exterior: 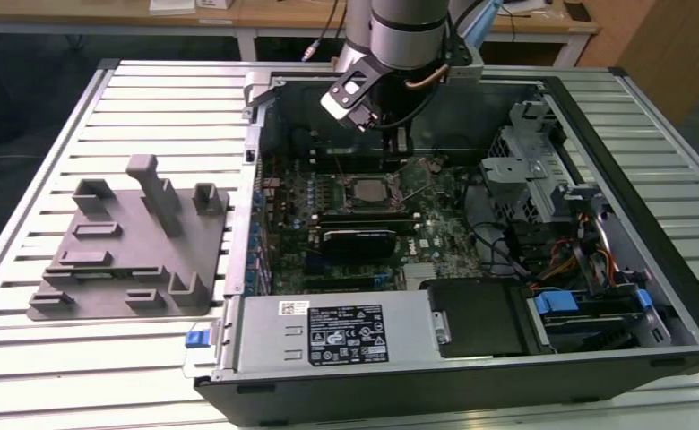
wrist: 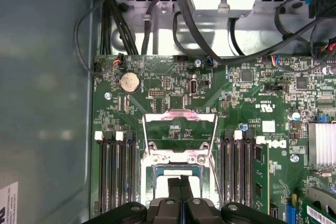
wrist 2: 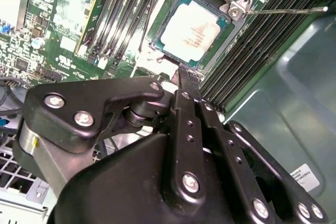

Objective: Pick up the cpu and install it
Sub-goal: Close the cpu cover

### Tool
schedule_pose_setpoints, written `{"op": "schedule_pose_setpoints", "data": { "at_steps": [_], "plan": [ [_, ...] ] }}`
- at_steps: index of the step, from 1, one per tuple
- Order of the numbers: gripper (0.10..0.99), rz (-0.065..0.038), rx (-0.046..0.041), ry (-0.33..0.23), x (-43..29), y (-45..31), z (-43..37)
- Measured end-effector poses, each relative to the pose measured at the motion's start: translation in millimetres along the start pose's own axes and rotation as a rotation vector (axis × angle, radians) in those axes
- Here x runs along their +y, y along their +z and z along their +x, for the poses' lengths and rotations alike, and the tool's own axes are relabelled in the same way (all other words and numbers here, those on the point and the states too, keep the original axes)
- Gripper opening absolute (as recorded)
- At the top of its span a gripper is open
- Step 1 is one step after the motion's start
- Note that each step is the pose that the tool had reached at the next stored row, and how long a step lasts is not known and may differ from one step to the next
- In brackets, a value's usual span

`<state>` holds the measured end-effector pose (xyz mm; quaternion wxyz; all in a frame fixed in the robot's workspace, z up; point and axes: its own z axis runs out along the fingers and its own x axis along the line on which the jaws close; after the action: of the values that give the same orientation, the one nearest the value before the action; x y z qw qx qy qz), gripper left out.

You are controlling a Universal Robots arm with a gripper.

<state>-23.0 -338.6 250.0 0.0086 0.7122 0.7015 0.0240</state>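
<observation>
Your fingers, pressed together and empty, sit just beside the cpu in its socket, upper centre of the second wrist view; avoid scraping it.

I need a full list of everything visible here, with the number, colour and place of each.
table: 1, silver slats, under everything
fixture block: 1, grey, on the table, exterior view's left
computer case: 1, black, open, on the table beside the fixture block
power supply: 1, silver-grey, inside the case
motherboard: 1, green, inside the case
cpu: 1, silver top, lying flat on the motherboard
load frame: 1, silver metal, raised open next to the cpu
memory slots: several, black, on both sides of the cpu
coin battery: 1, silver, on the motherboard
robot arm: 1, grey, above the case
gripper: 1, black, shut, holding nothing, close to the cpu
</observation>
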Motion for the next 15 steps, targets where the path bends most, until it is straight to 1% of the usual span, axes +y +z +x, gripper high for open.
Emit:
{"op": "schedule_pose_setpoints", "data": {
  "at_steps": [5, 11, 13, 15],
  "plan": [
    [0.106, 0.000, 0.0000, 0.000, 0.3, -7.6, 0.1],
    [0.106, 0.000, 0.0001, 0.000, 1.2, -8.0, 0.2],
    [0.106, 0.000, -0.0001, 0.000, 5.0, -7.9, 0.2],
    [0.106, 0.000, 0.0001, 0.000, 11.3, -7.5, 0.3]
  ]
}}
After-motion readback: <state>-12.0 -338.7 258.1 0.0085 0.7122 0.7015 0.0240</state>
